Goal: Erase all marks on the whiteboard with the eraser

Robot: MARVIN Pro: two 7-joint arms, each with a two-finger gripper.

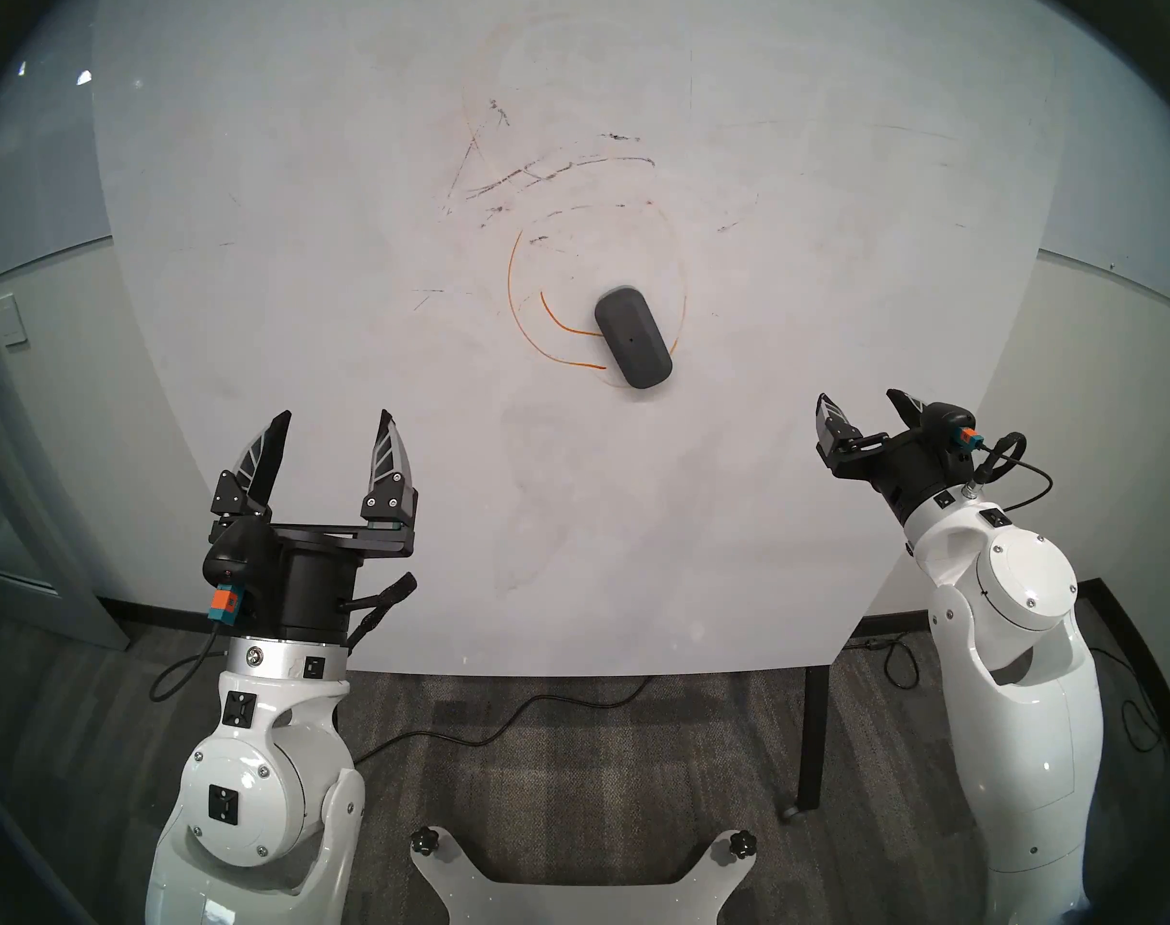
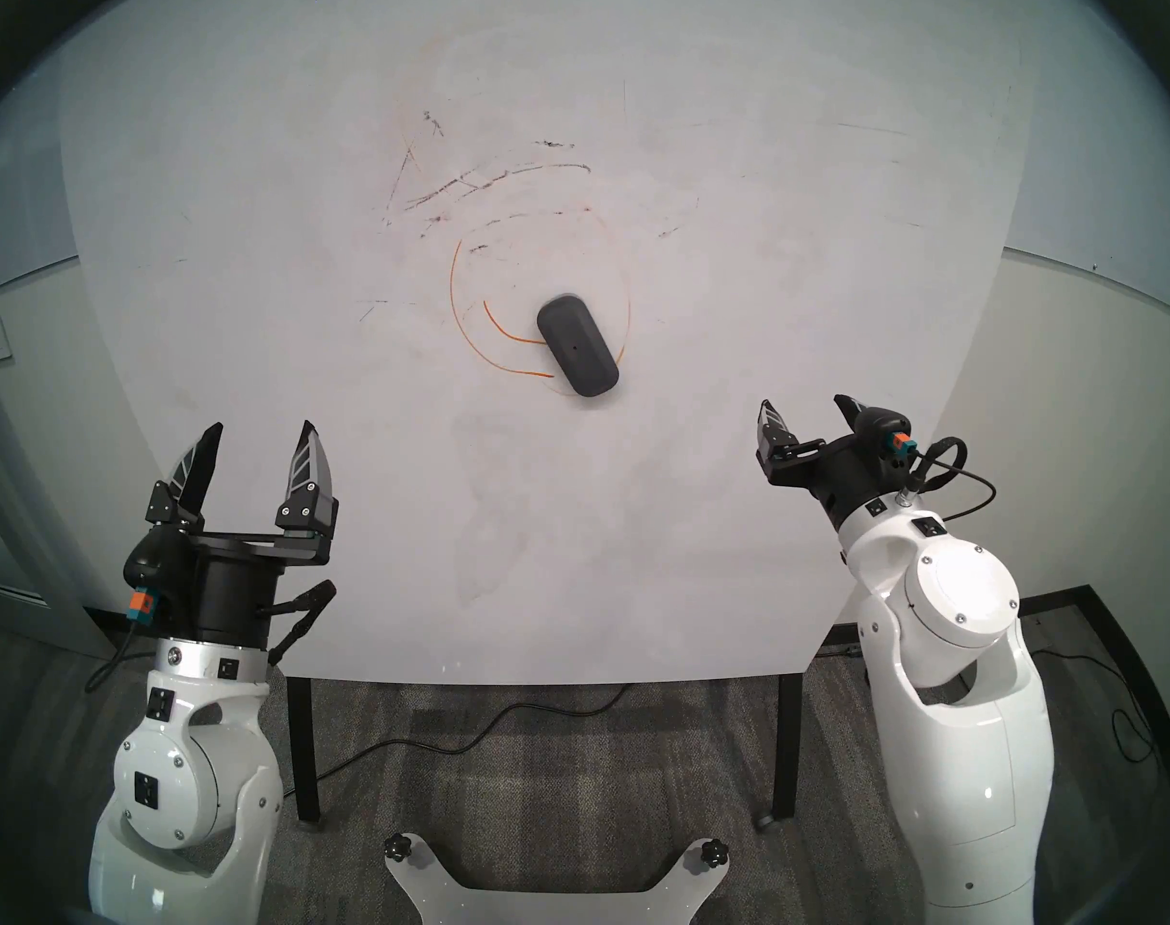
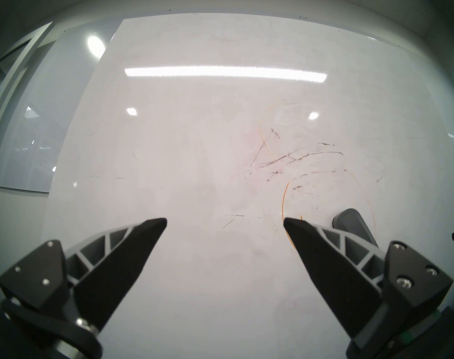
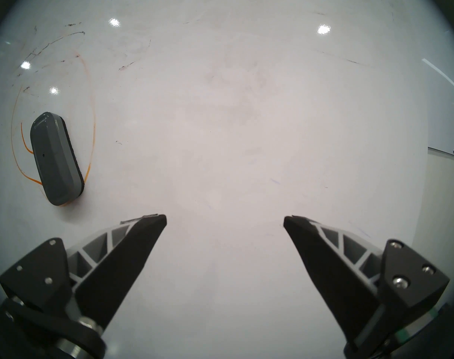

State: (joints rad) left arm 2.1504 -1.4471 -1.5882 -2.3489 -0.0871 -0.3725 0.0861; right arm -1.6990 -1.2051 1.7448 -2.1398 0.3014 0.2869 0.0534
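grey carpet and a pale wall frame the scene. nearest, the left gripper (image 1: pixel 332 440) and right gripper (image 1: pixel 861 406) hang with jaws spread wide, both empty. beyond them and between the two lies the eraser (image 1: pixel 633 338), flat on the whiteboard (image 1: pixel 835 269), felt down, over the orange marks (image 1: pixel 517 283). it looks light and rigid with a soft pad; its narrow long sides seem the best hold. farther off sit black streaks (image 1: pixel 555 169).

The whiteboard (image 3: pixel 194 273) is smooth and glossy, mirroring ceiling lights. The eraser (image 4: pixel 55 159) has a matt grey plastic shell over a black felt-like pad. The floor (image 1: pixel 569 770) is rough grey carpet.
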